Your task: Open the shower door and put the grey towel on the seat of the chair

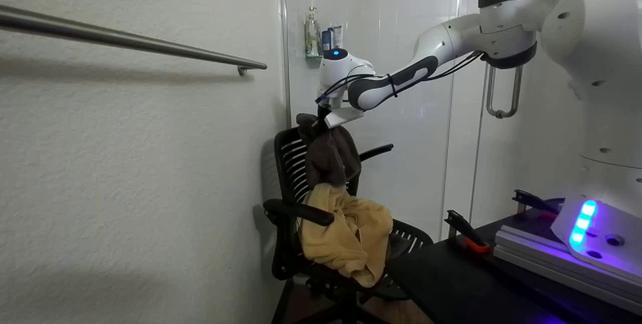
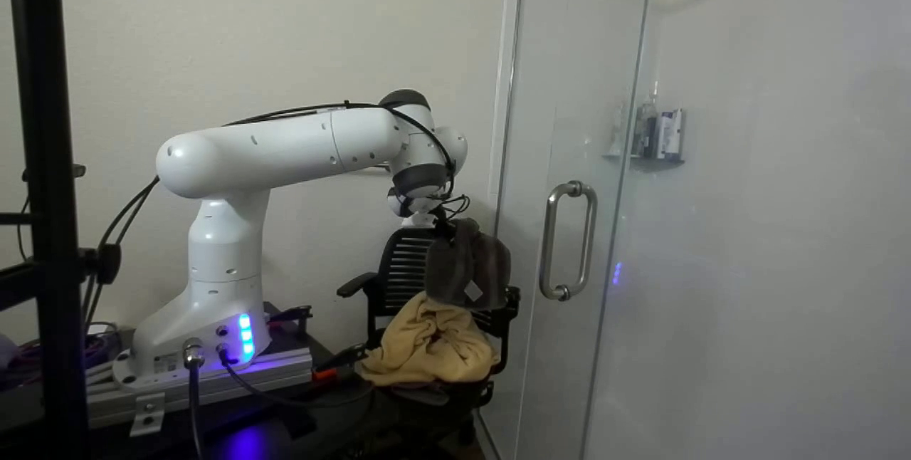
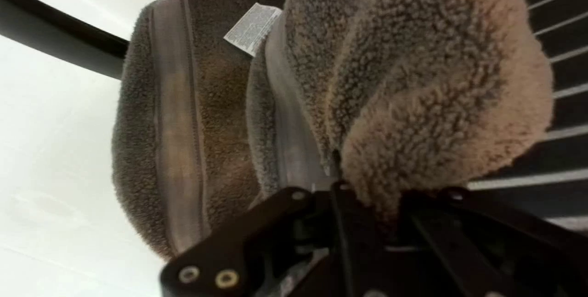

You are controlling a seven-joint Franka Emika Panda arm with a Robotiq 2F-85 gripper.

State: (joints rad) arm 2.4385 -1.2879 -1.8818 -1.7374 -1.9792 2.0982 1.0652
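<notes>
Towel (image 1: 331, 156) hangs clamped in the gripper (image 3: 365, 189) before the chair's back (image 1: 292, 156); in an exterior view the seat (image 1: 417, 236) lies below, rightward.

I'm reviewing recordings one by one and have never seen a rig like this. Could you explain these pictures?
The white machine is a robot arm, ending in a black gripper. Two pictures come from cameras standing outside it; the close-up comes from its wrist camera. The gripper pinches the grey towel, which hangs before the slatted back of the black chair. A yellow cloth lies crumpled on the chair's seat. In both exterior views you also see the silver handle of the glass shower door.
</notes>
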